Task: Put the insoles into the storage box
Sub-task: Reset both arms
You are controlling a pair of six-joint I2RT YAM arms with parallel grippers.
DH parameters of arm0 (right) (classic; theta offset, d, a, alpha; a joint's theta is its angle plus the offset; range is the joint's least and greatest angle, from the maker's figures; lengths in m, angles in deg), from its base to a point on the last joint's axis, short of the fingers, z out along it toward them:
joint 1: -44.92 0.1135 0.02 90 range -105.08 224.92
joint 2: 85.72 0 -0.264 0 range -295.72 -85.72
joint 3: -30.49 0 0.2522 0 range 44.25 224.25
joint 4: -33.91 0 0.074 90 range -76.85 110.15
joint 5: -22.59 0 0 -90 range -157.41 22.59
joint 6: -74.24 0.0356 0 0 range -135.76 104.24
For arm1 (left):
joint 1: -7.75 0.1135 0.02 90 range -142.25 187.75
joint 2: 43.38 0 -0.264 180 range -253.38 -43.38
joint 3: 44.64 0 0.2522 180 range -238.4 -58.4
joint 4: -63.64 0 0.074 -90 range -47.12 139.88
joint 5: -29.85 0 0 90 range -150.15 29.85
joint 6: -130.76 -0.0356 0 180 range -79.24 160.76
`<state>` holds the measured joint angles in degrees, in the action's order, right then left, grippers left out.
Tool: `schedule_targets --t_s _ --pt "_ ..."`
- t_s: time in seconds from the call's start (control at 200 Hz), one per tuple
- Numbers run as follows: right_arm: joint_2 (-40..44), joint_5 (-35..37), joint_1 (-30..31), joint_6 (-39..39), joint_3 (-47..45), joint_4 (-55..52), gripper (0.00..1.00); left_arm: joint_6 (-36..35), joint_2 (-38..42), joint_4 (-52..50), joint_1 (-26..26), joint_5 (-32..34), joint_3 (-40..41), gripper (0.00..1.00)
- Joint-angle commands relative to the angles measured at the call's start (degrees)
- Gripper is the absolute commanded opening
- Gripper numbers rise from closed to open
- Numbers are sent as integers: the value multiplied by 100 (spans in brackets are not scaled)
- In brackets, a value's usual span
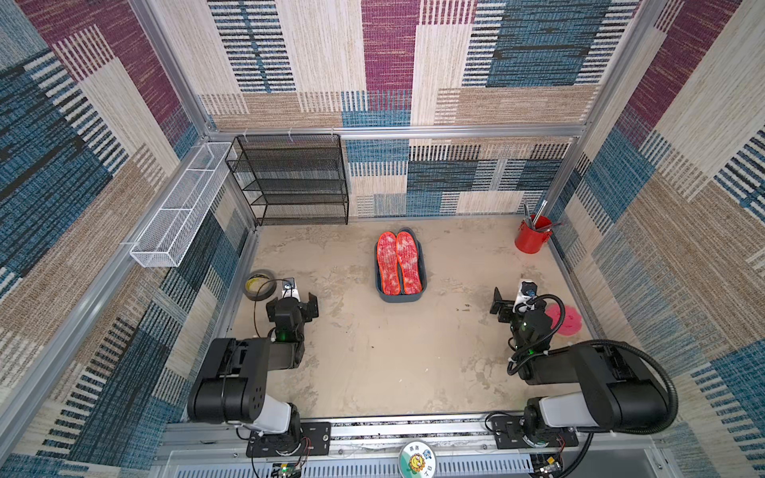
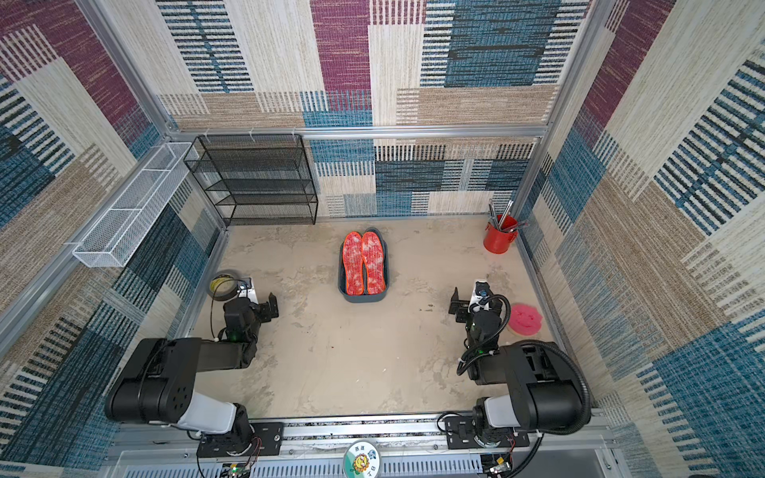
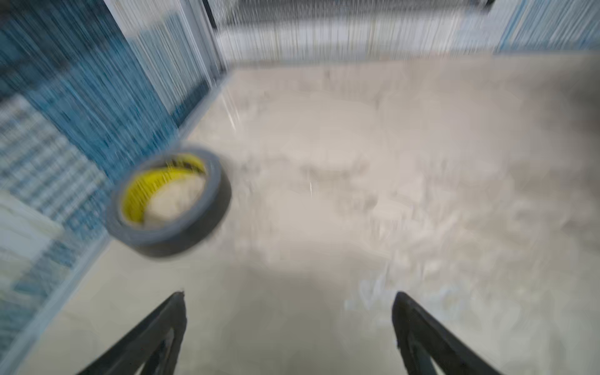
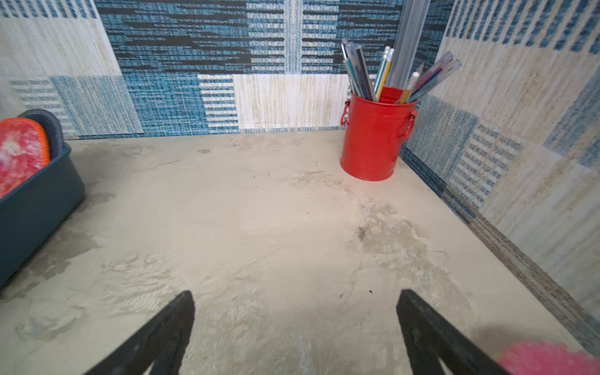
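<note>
Two black robot arms with white base shells sit folded at the near rail, upper links laid low and forearms reaching ahead. The left arm (image 1: 244,360) ends in the left gripper (image 3: 289,293), a black two-fingered parallel claw. Its jaws are spread wide with nothing between them, and its wrist view is blurred. The right arm (image 1: 596,372), looped with ribbed black cable (image 1: 674,397), carries the right gripper (image 4: 296,292), equally agape and empty. Green lights glow on both wrists.

The left arm (image 1: 232,372) and right arm (image 1: 612,380) are black with white links and green lights.
</note>
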<state>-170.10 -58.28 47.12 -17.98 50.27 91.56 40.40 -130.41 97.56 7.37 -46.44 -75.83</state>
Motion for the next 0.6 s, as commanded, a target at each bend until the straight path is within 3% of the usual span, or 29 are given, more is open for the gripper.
schedule_targets --t_s 0.0,0.045,0.11,0.17,0.24,0.316,0.541,0.596 --pt "-498 -422 -45 22 54 1571 98 249 21 439 78 -401 -292 100" --pt "-297 -463 -44 12 272 836 98 199 -189 692 106 -445 -387 100" --pt "-412 -450 -44 -3 324 883 98 229 5 -487 102 -559 -761 100" --pt "-350 -328 -44 54 428 543 98 135 -184 306 106 -571 -559 100" --pt "-351 -253 -38 72 488 441 98 203 -48 -287 104 -567 -724 100" --pt "-370 -280 -35 68 503 447 98 153 -168 181 109 -556 -608 100" --pt "-389 -354 -46 42 534 415 98 181 -119 61 104 -558 -621 99" --pt "-366 -738 -45 -123 485 479 98 175 -112 92 101 -554 -605 99"
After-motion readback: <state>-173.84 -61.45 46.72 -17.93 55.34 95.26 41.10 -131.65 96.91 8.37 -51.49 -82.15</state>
